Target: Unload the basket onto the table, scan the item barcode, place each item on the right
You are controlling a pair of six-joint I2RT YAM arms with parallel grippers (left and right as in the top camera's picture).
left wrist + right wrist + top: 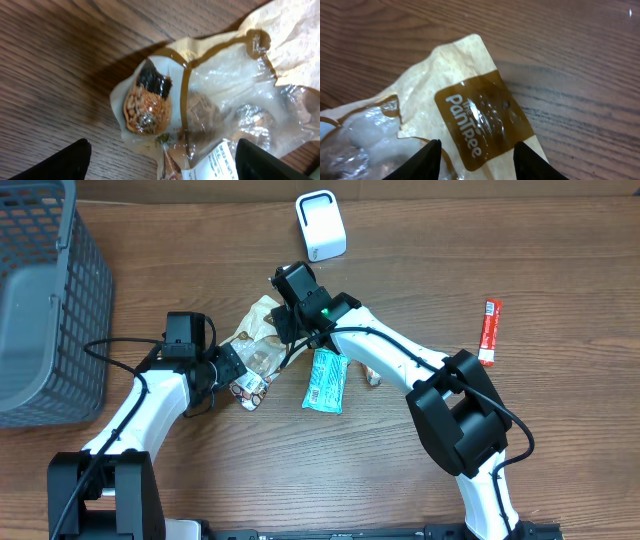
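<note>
The snack bag point(258, 345) lies flat on the tabletop point(400, 480), directly under both arms. The left end effector point(162, 160) hangs released with its fingers spread wide. The bag's clear window sits just ahead of its tips, and a white printed label point(216, 161) lies between them. The right end effector point(476, 161) is released too, fingers apart over the bag's tan header. I'd judge the bag light, crinkly and slippery, with brittle contents; pinching the flat sealed header edge looks safest.
</note>
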